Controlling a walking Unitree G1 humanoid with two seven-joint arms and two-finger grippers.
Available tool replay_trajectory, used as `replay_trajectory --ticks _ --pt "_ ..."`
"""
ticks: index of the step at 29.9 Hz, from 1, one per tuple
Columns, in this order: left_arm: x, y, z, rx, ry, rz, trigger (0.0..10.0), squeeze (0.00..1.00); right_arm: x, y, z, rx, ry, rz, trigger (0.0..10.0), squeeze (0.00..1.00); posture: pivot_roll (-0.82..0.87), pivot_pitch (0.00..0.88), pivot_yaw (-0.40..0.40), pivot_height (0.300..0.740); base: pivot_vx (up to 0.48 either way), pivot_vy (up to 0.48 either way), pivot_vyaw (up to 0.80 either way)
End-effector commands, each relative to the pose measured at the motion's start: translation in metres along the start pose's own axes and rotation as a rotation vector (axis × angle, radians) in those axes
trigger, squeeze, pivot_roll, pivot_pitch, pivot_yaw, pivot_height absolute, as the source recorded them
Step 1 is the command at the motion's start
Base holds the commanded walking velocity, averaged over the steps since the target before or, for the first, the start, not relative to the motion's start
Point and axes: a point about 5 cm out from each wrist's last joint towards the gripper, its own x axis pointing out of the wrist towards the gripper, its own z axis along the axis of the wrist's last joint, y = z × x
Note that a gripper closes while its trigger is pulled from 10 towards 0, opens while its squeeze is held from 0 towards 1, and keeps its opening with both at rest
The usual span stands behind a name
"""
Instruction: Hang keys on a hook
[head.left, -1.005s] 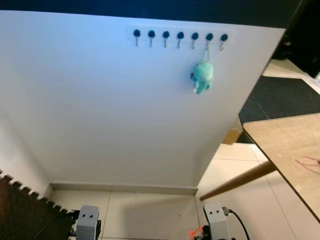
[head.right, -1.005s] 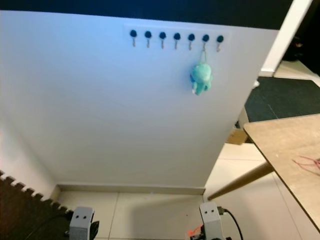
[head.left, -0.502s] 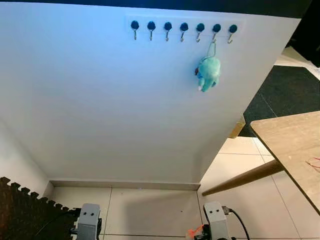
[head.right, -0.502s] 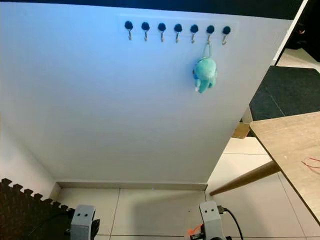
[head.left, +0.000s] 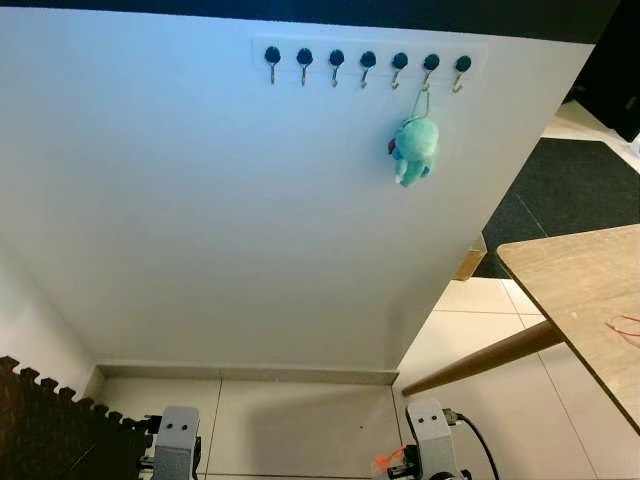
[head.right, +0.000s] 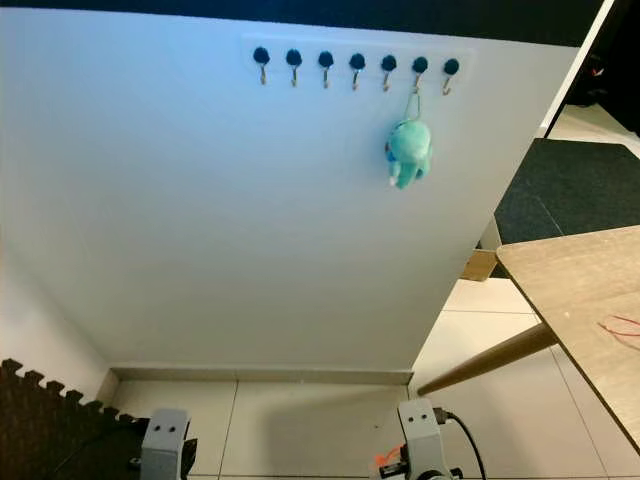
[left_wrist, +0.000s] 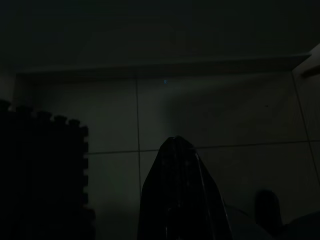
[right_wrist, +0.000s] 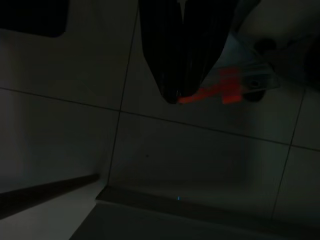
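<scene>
keys with teal plush hang on a wall hook — both arms' jaws closed, empty.

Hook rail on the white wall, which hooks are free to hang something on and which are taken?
On the hook rail, the five hooks at the left end hang bare, as does the far-right hook. The sixth hook carries the teal plush keychain, so that end is crowded.

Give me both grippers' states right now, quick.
Left gripper: closed, holding nothing visible.
Right gripper: closed, holding nothing.
</scene>
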Motion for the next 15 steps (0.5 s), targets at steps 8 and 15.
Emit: replay_trajectory --ticks 8,15 --pt "-0.0009 0.0012 -0.0038 -0.013 0.022 0.001 10.0 0.0 -0.0017 -0.0013 -0.0051 -0.003 0.02 -0.002 10.0 0.0 0.07 0.044 -0.042 0.74 0.396 0.0 0.0" --pt "-0.0018 0.0057 -0.0033 -0.013 0.012 0.027 10.0 0.0 -0.0013 -0.0004 -0.0044 -0.004 0.018 0.001 10.0 0.0 0.07 0.046 -0.044 0.74 0.39 0.0 0.0"
